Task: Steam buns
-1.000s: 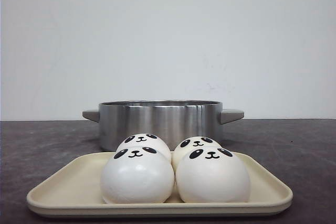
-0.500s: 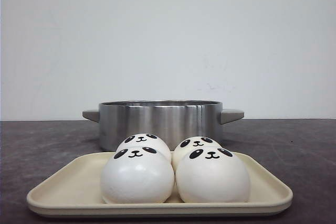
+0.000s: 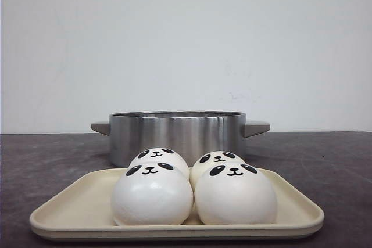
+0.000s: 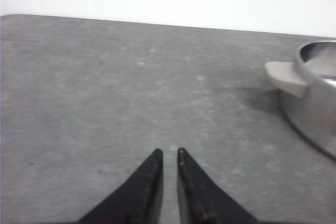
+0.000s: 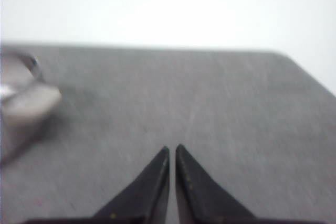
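Four white panda-face buns sit close together on a cream tray (image 3: 70, 213): front left bun (image 3: 151, 196), front right bun (image 3: 235, 196), back left bun (image 3: 158, 157) and back right bun (image 3: 215, 160). A steel pot (image 3: 177, 135) with grey handles stands just behind the tray. Neither gripper shows in the front view. My left gripper (image 4: 169, 153) is shut and empty over bare table, the pot's handle (image 4: 283, 77) ahead of it to one side. My right gripper (image 5: 172, 149) is shut and empty over bare table, with the blurred pot (image 5: 18, 111) off to its other side.
The table top (image 3: 337, 166) is dark grey, with a white wall behind it. The tray lies near the table's front edge, and the pot takes the middle.
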